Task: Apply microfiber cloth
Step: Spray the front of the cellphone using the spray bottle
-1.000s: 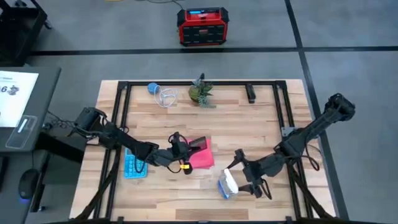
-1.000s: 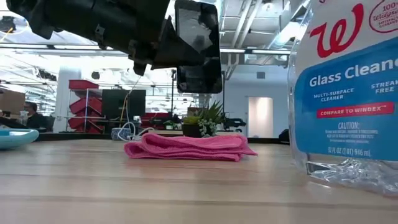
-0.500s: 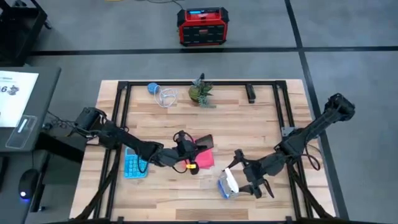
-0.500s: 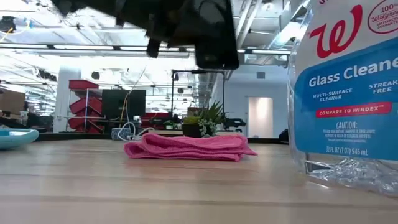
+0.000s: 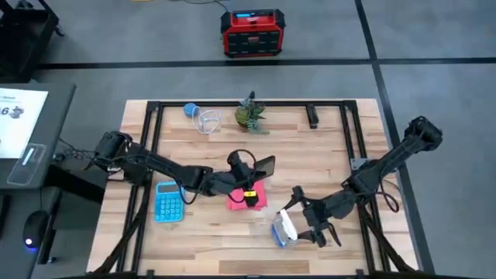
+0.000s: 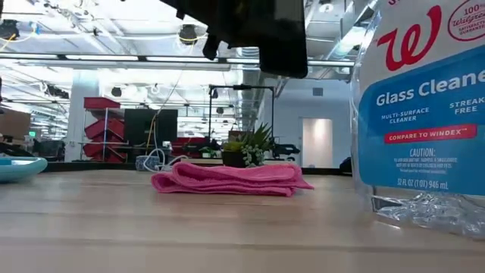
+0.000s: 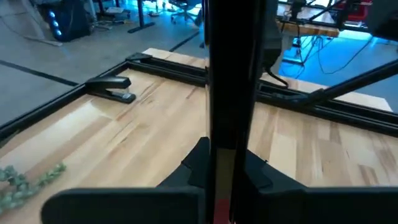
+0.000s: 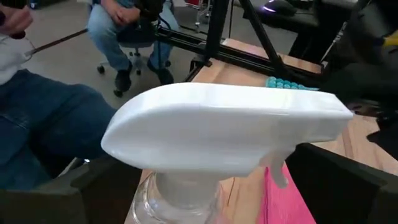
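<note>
Holding a flat black rectangular phone (image 5: pixel 261 166) edge-on, the left gripper (image 5: pixel 249 172) fingers are clamped on its lower end. Directly beneath those fingers: folded bright pink microfiber cloth (image 6: pixel 227 180), lying on the pale wooden bench (image 5: pixel 310 151). Right gripper (image 5: pixel 298 221) fingers stand open around a clear glass-cleaner spray bottle with white trigger head (image 8: pixel 224 134), just beside the cloth. Beyond the bottle: light blue calculator (image 5: pixel 167 201).

High view: overhead, angled down on the whole surface (image 5: pixel 325 147). Low view: at surface height, level, very near the glass cleaner bottle (image 6: pixel 420 106); shares the microfiber cloth (image 6: pixel 227 180) with high view, centre. Wrist views: close, forward past each hand; the right one's bottle lies in the centre.
</note>
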